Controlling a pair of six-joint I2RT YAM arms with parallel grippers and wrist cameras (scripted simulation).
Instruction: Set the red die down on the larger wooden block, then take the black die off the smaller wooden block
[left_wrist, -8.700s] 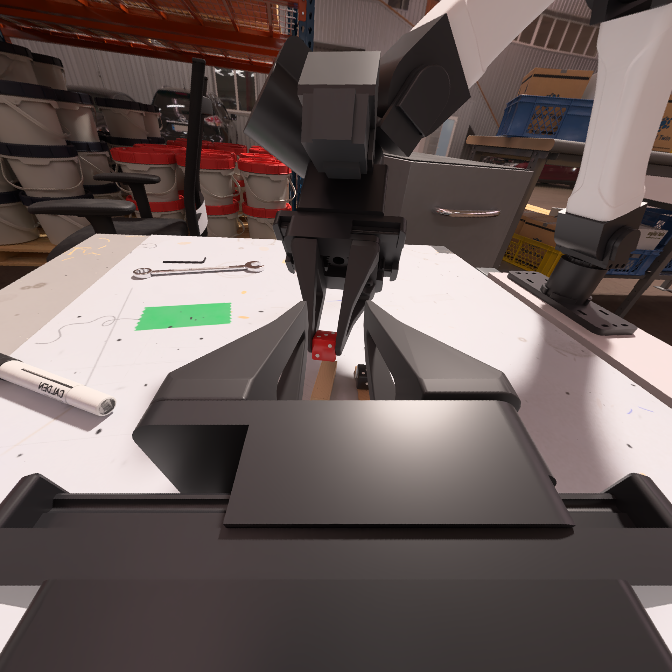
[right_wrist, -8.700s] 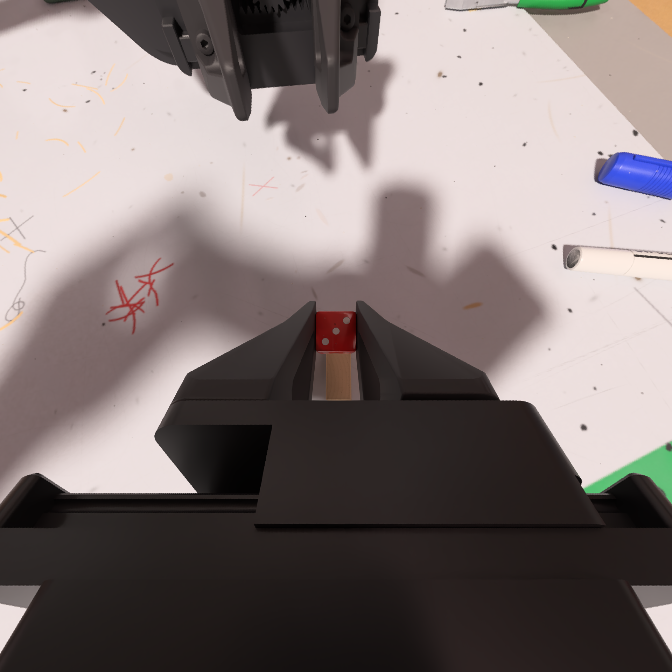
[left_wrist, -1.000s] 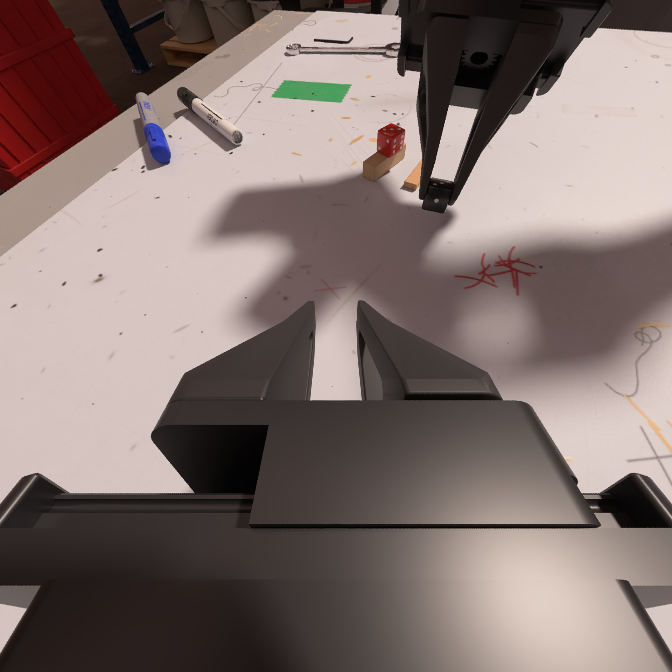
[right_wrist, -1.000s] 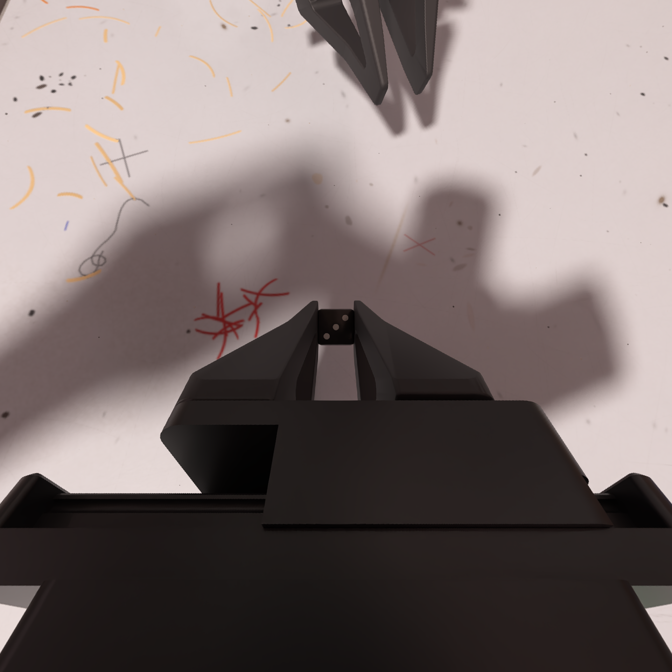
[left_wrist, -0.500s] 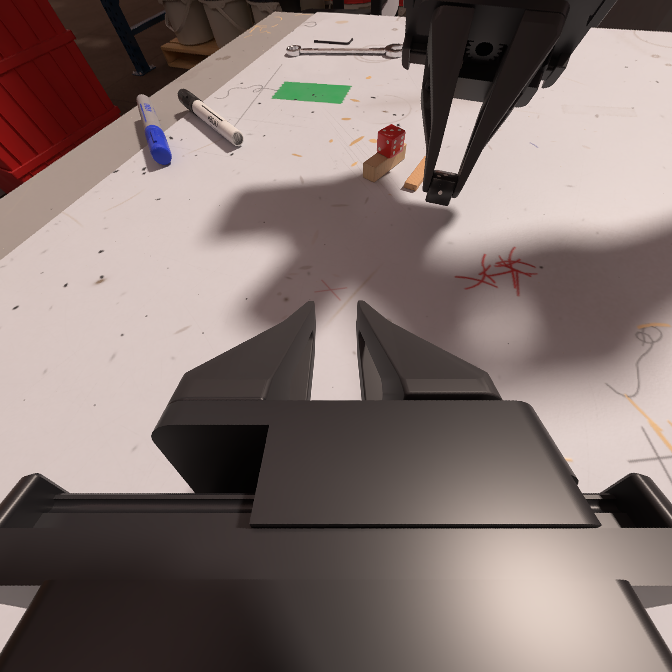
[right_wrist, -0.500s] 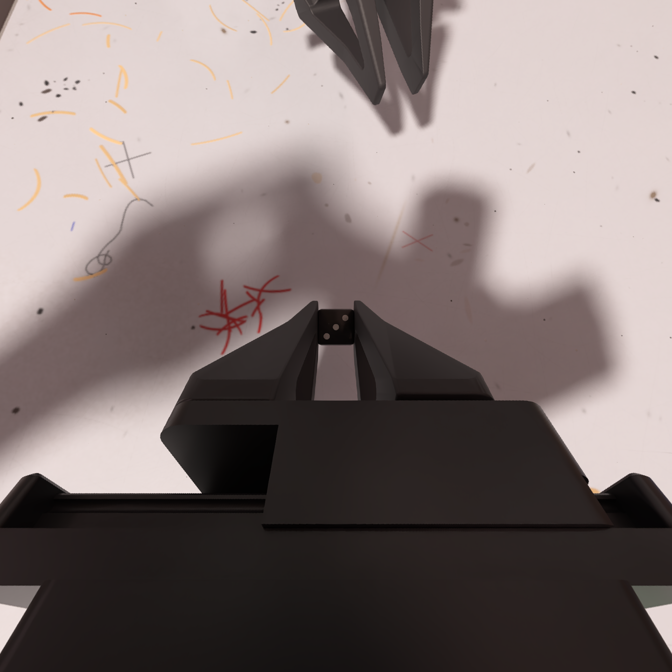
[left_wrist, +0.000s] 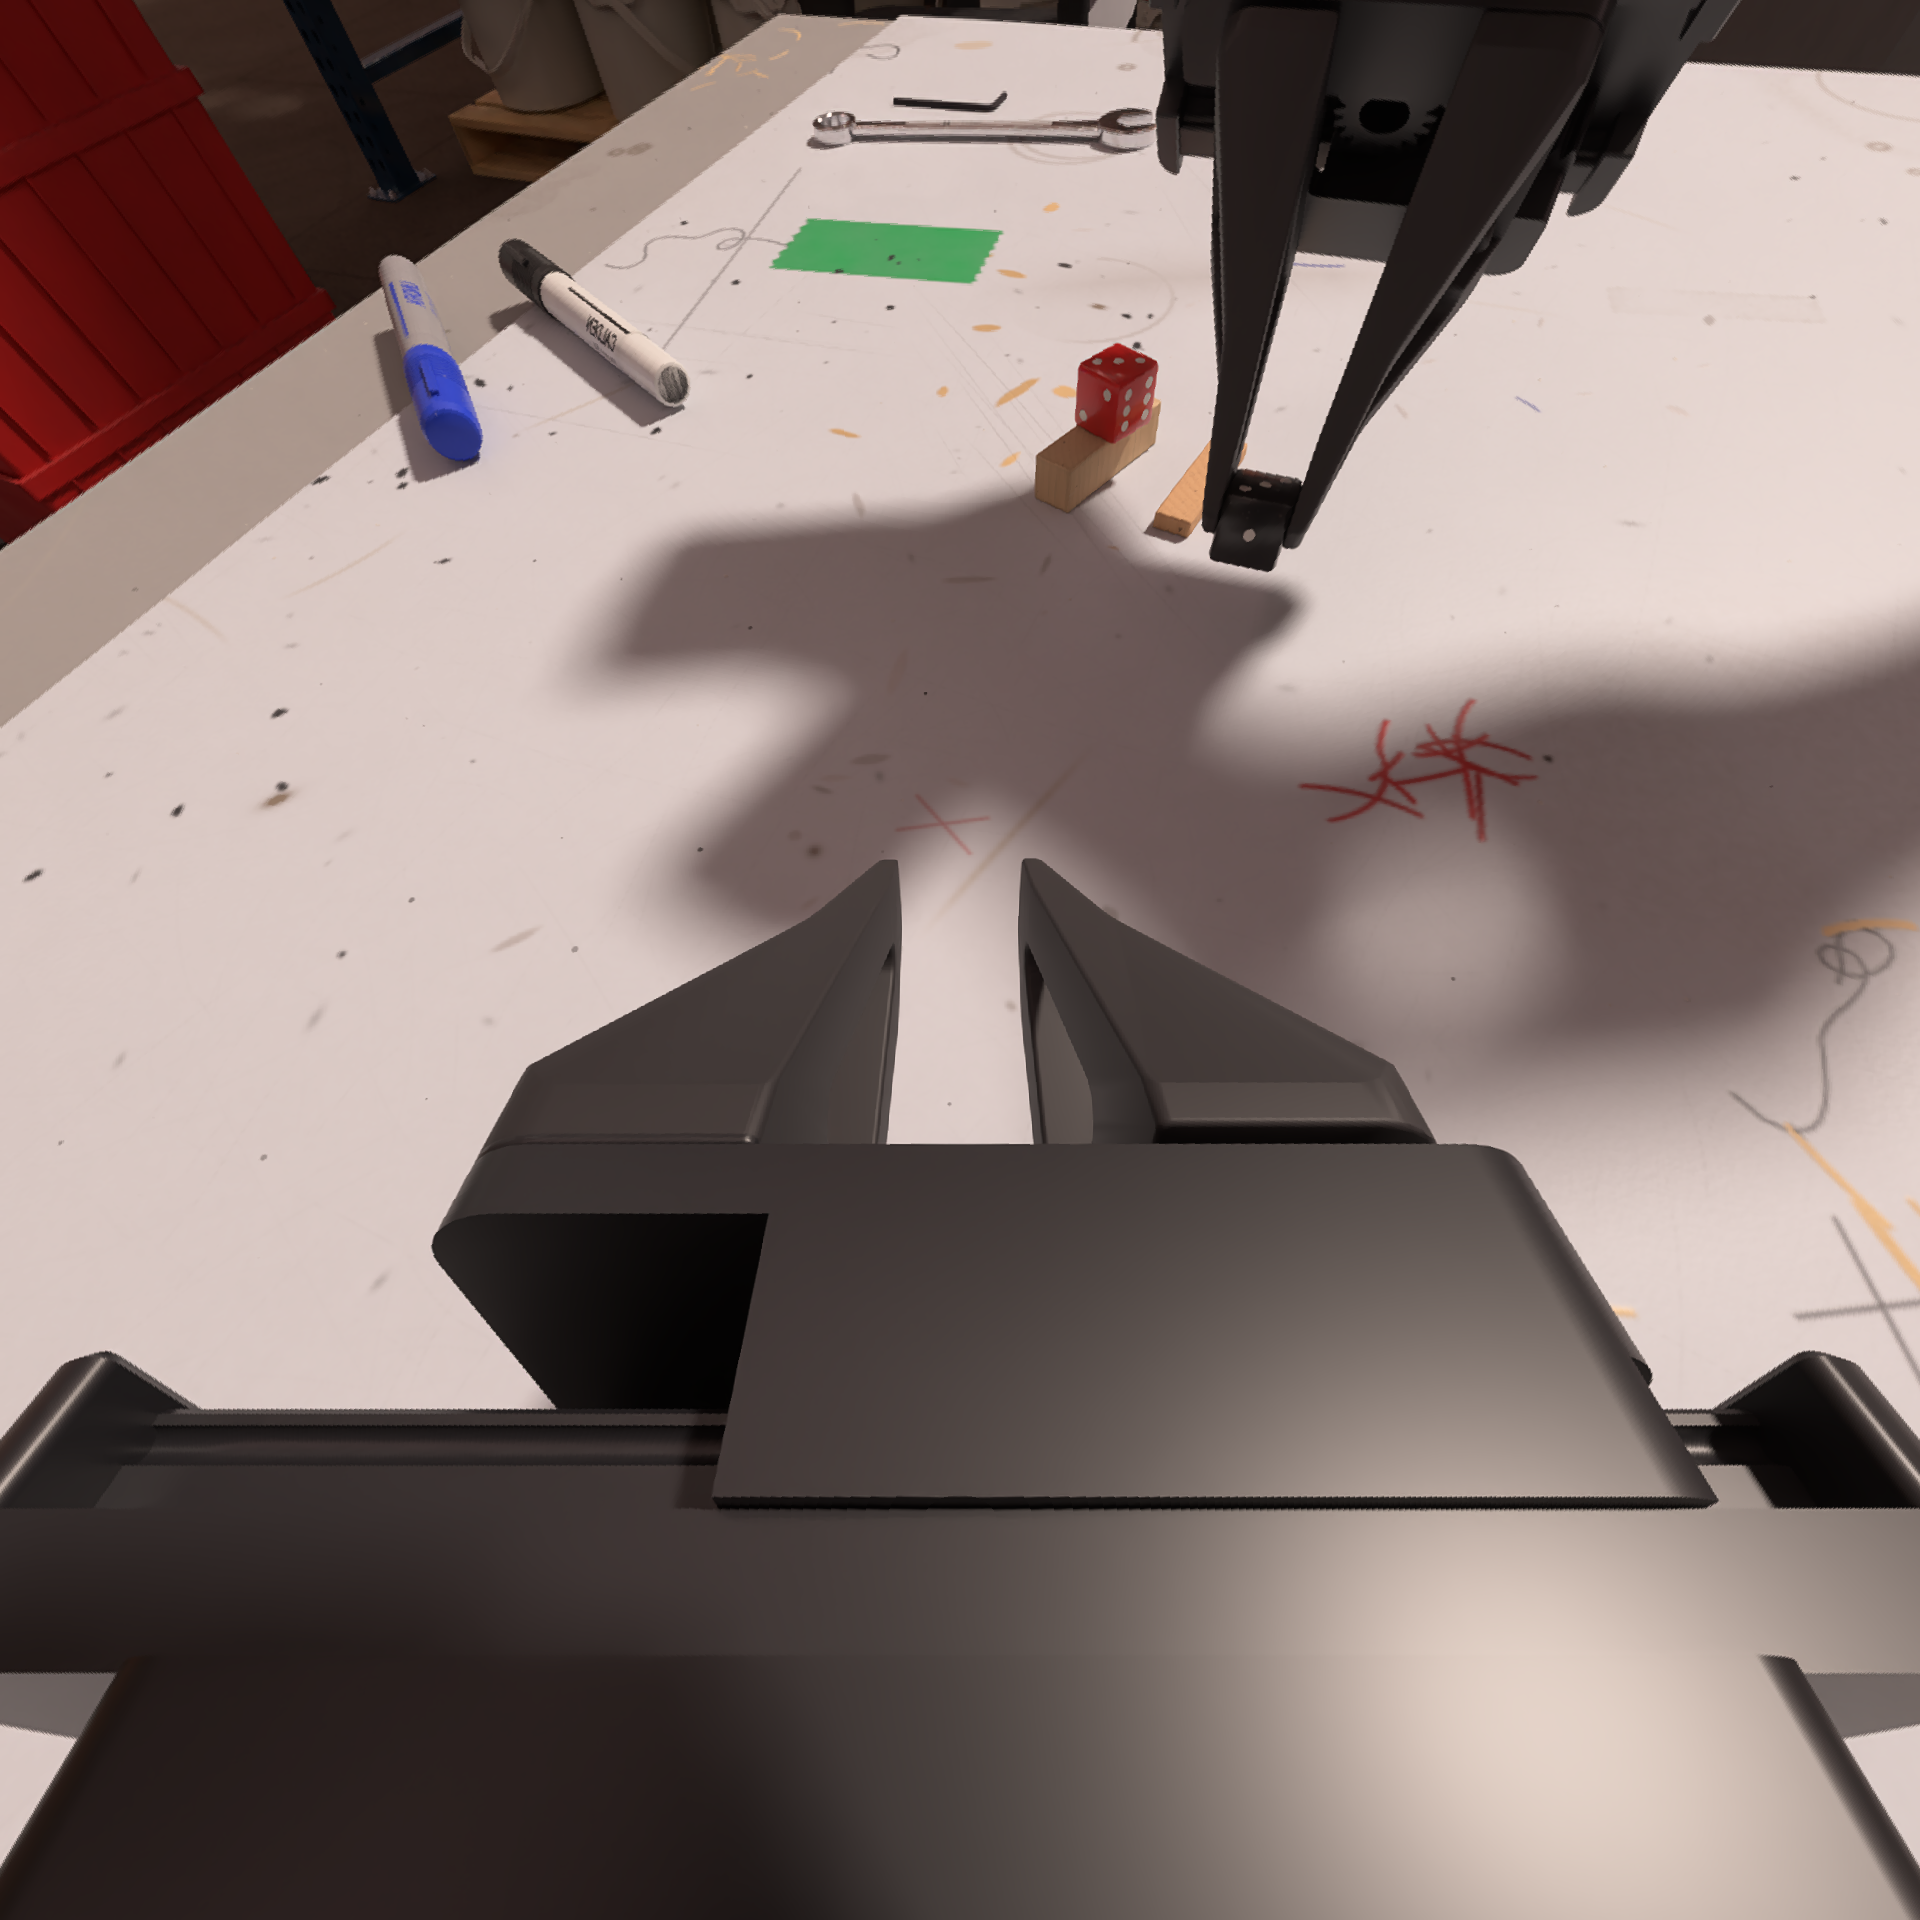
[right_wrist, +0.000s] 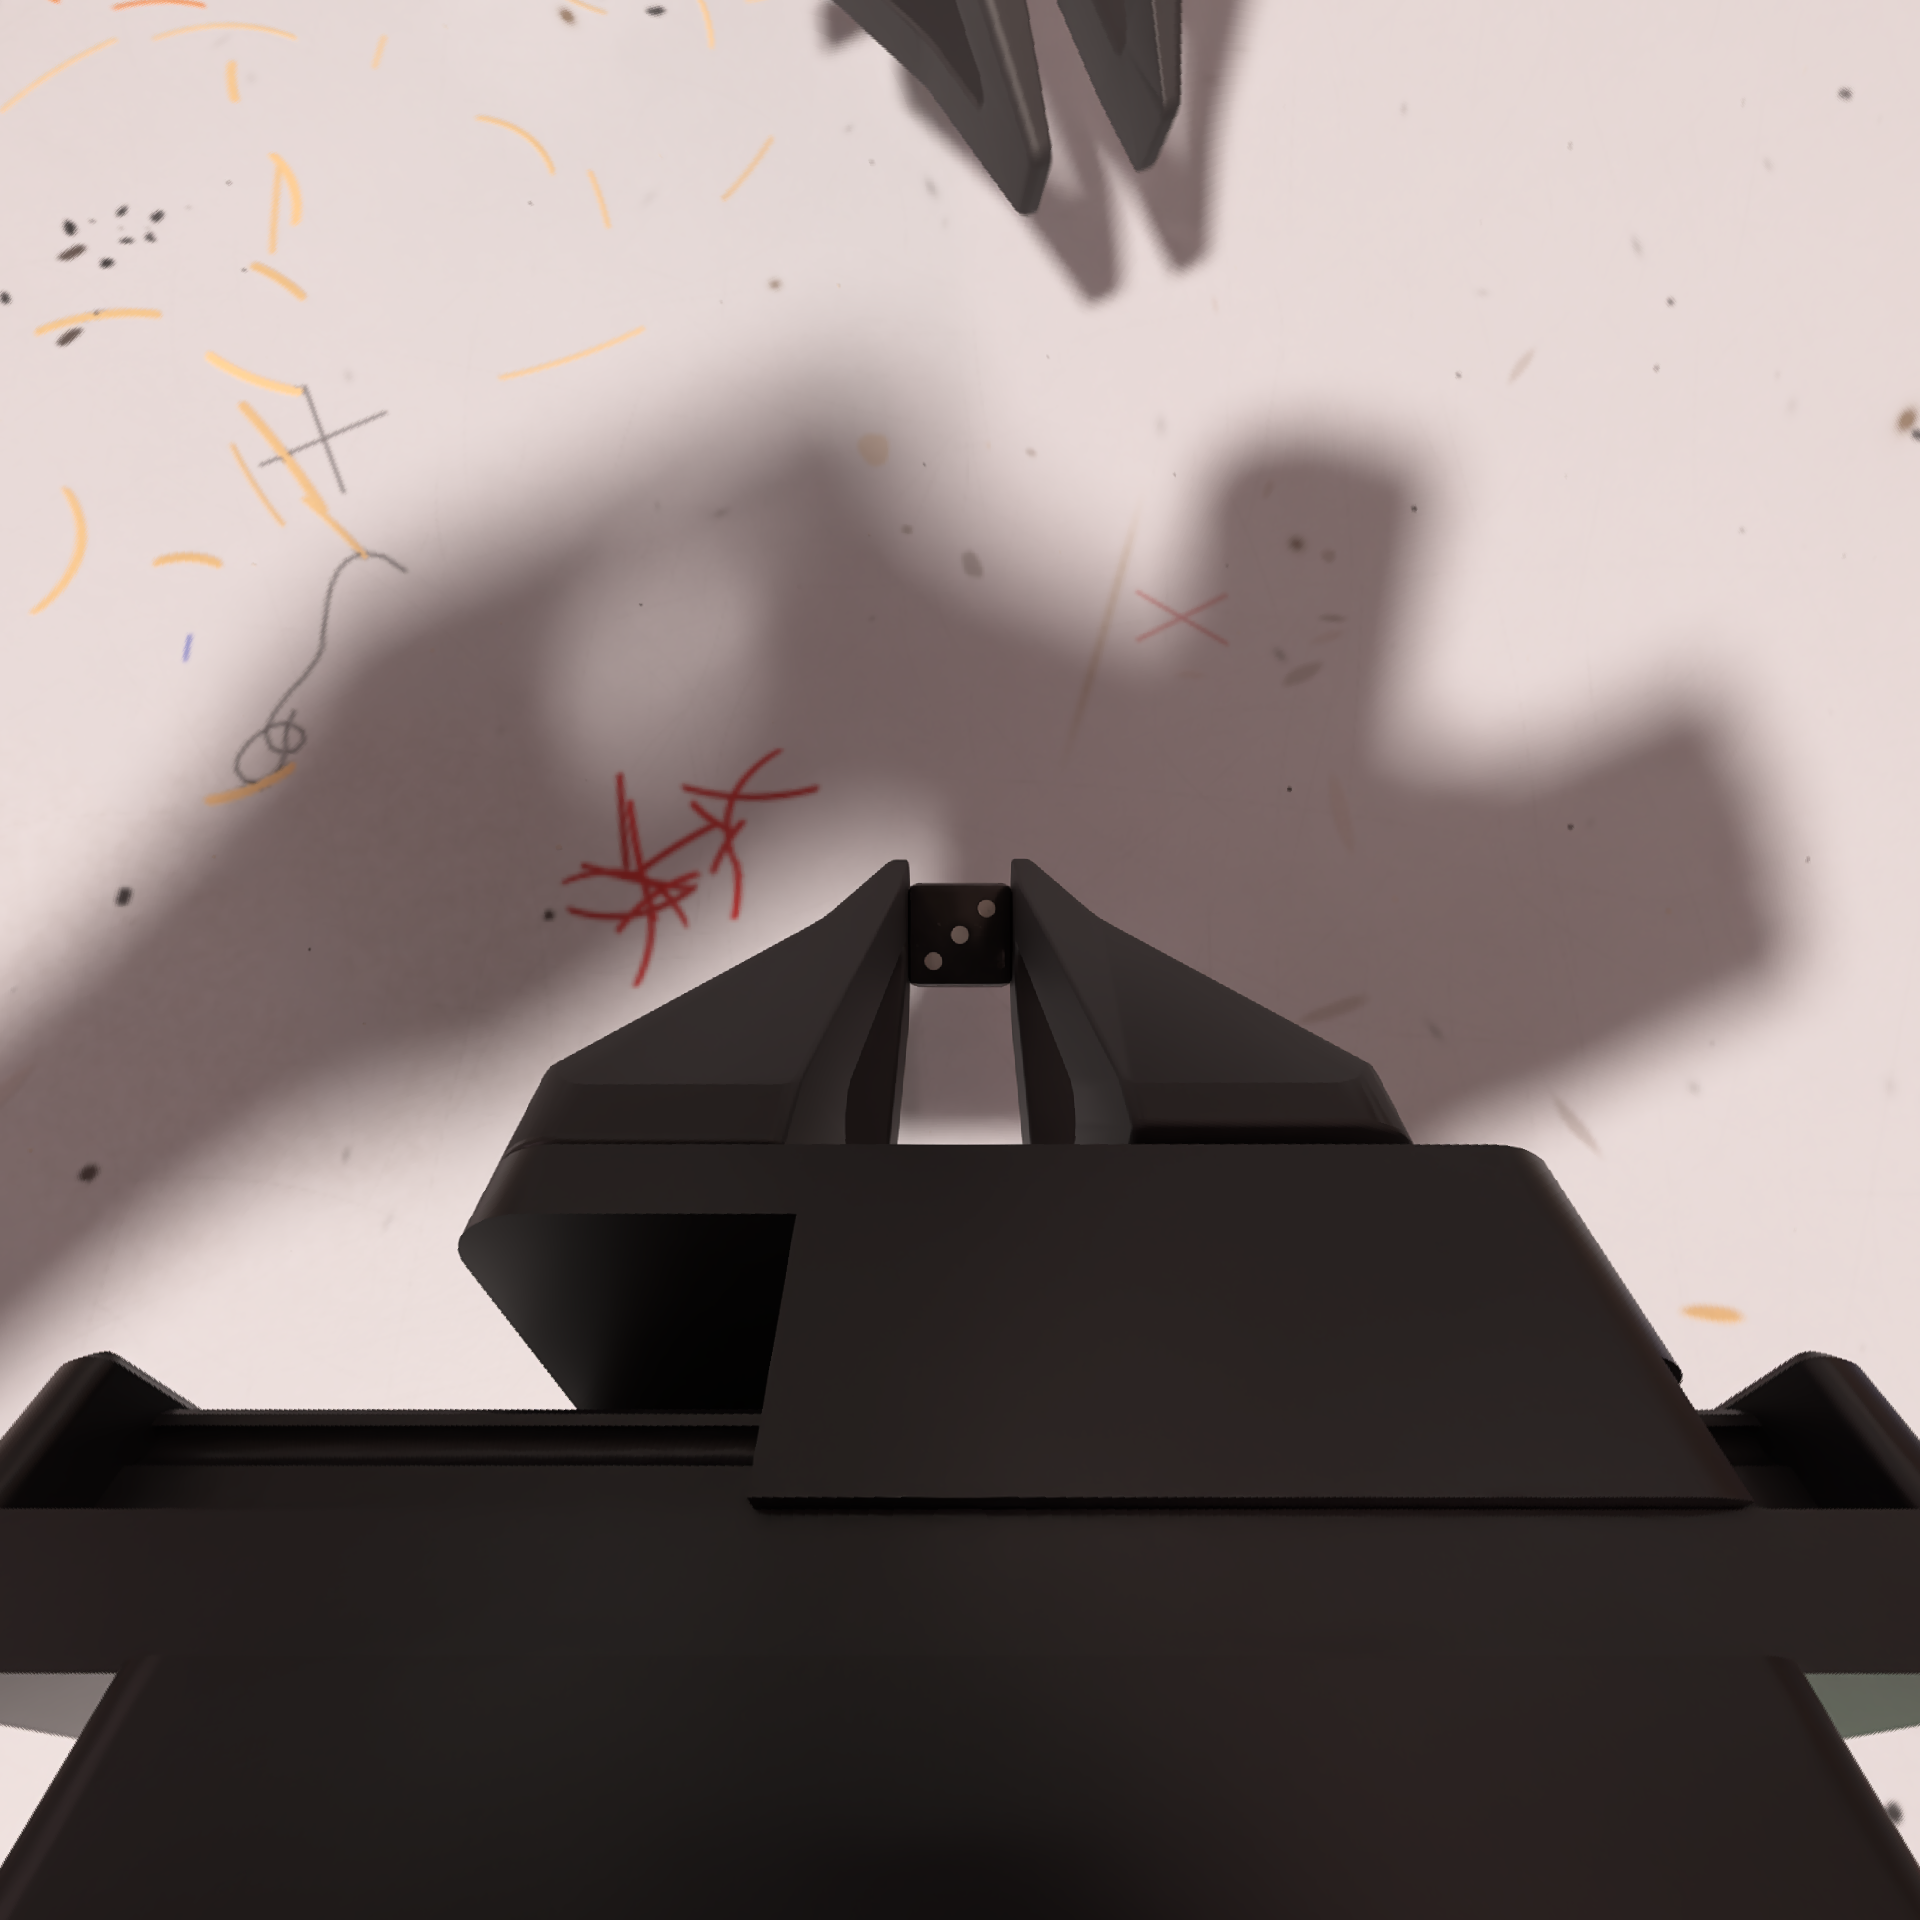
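In the left wrist view the red die (left_wrist: 1117, 393) rests on the far end of the larger wooden block (left_wrist: 1086, 468). The thin smaller wooden block (left_wrist: 1182, 499) lies just right of it with nothing on it. My right gripper (left_wrist: 1252, 525) is shut on the black die (left_wrist: 1250, 511) and holds it just above the table at that block's near end. The right wrist view shows the black die (right_wrist: 959, 933) pinched between my right gripper's (right_wrist: 959, 873) fingertips. My left gripper (left_wrist: 959, 868) is empty, with a narrow gap between its fingers, well back from the blocks.
A blue marker (left_wrist: 431, 364) and a black-capped white marker (left_wrist: 597, 327) lie at the left near the table edge. A green patch (left_wrist: 888, 249), a wrench (left_wrist: 982, 127) and a hex key (left_wrist: 948, 101) lie farther back. A red crate (left_wrist: 104, 260) stands beyond the edge.
8.7 s ago my right gripper held the red die over the larger block; now the die rests there and it holds the black die. Over the last second it has lifted that die slightly.
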